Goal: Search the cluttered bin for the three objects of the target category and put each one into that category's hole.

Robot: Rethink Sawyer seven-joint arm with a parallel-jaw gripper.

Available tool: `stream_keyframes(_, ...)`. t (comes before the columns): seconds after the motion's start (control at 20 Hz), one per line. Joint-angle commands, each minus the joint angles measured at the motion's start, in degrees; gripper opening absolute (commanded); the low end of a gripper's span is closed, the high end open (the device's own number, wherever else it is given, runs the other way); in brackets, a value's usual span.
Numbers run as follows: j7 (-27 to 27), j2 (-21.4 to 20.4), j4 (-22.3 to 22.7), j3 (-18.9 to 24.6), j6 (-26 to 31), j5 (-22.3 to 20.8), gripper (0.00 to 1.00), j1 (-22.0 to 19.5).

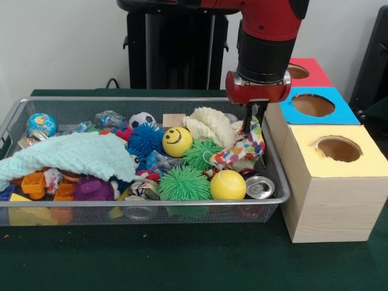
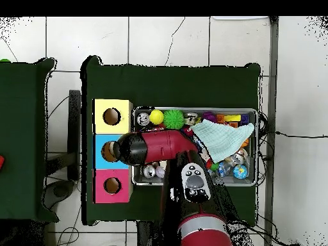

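Mint-green towel (image 1: 66, 156) sprawls over the clutter at the left end of the bin (image 1: 151, 100), which fills the left and middle of the green bench; it may well hide other printed pieces, though none shows there; moving right, a smiley ball (image 1: 177, 141), spiky green balls (image 1: 183, 183) and a cream towel (image 1: 212, 124) crowd the centre; at the bin's right end the gripper (image 1: 254, 124) stands with its fingers closed on one printed fabric piece (image 1: 244, 147), raised so that most of it hangs below the tips while its lower edge looks to lie on the clutter beside a yellow ball (image 1: 228, 184) and a can (image 1: 259, 187); the pinch seems to catch only an upper corner, so the cloth could slip free; its dangling tail could snag the bin's rim on the way out; at the bench's right edge the yellow-topped box's hole (image 1: 339, 148) waits nearest the camera, and a limp piece may drape over its rough edge, or drop into the blue box's hole (image 1: 313, 105) just behind.
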Motion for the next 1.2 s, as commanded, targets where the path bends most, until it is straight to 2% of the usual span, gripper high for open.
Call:
stream_keyframes(0.05, -8.15, -2.05, -2.04, 5.19, 10.41, -3.27, 0.0, -2.05)
stream_keyframes(0.2, -10.28, -3.56, -1.14, 7.12, 11.2, -3.58, 0.0, -3.04)
stream_keyframes(0.5, -5.77, -4.93, -1.47, 6.41, 13.81, -3.06, 0.0, -1.14)
stream_keyframes(0.75, -5.81, -6.12, -5.25, 6.11, 19.88, -3.31, 0.0, 0.74)
stream_keyframes(1.0, -6.32, -6.09, -5.92, 6.82, 20.2, -3.61, 0.0, 1.04)
stream_keyframes(1.2, -5.59, -7.87, -6.67, 6.21, 23.58, -3.42, 0.0, 2.15)
